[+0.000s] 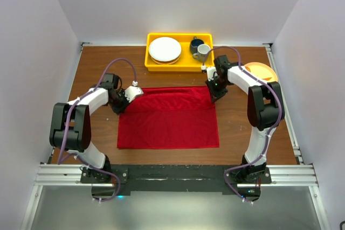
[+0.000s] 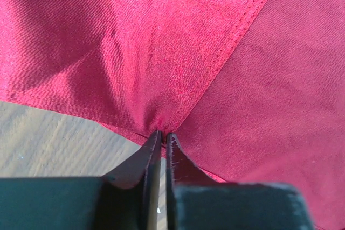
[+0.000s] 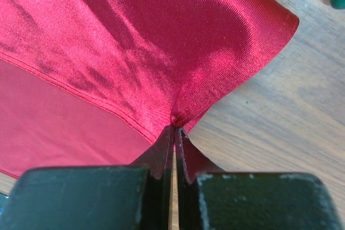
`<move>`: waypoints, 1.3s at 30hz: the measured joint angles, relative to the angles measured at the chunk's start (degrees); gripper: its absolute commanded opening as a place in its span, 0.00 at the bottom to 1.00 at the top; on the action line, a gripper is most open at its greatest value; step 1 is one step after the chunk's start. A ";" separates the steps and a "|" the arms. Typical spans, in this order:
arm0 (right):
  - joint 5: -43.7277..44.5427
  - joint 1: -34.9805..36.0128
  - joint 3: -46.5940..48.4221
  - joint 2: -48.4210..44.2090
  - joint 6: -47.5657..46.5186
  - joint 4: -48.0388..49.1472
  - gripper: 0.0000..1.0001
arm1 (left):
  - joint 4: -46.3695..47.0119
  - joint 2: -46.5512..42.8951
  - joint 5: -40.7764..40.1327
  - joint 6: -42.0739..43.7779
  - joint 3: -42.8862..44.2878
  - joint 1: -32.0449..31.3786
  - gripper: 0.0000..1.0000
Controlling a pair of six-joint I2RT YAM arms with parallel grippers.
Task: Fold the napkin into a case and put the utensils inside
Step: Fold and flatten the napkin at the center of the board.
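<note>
Top view: napkin (image 1: 168,125) lies flat mid table (image 1: 242,127), near my bases. My left gripper (image 1: 125,100) is at its far left corner and my right gripper (image 1: 215,94) at its far right corner. A yellow tray (image 1: 153,65) with white plates (image 1: 165,50) and mugs (image 1: 200,51) sits beyond, with an orange plate (image 1: 261,71) far right.

Left wrist: fingers pressed together, pinching napkin (image 2: 135,41) at its hem. The hemmed edge lies over a second red layer.

Right wrist: fingers pressed together, pinching the napkin (image 3: 135,41) edge. The cloth puckers at the tips, with its corner over bare wood.
</note>
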 measured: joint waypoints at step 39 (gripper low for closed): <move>2.67 14.75 -19.21 -14.08 -9.68 -15.50 0.00 | -30.58 -29.11 3.10 19.63 -15.10 -4.81 0.00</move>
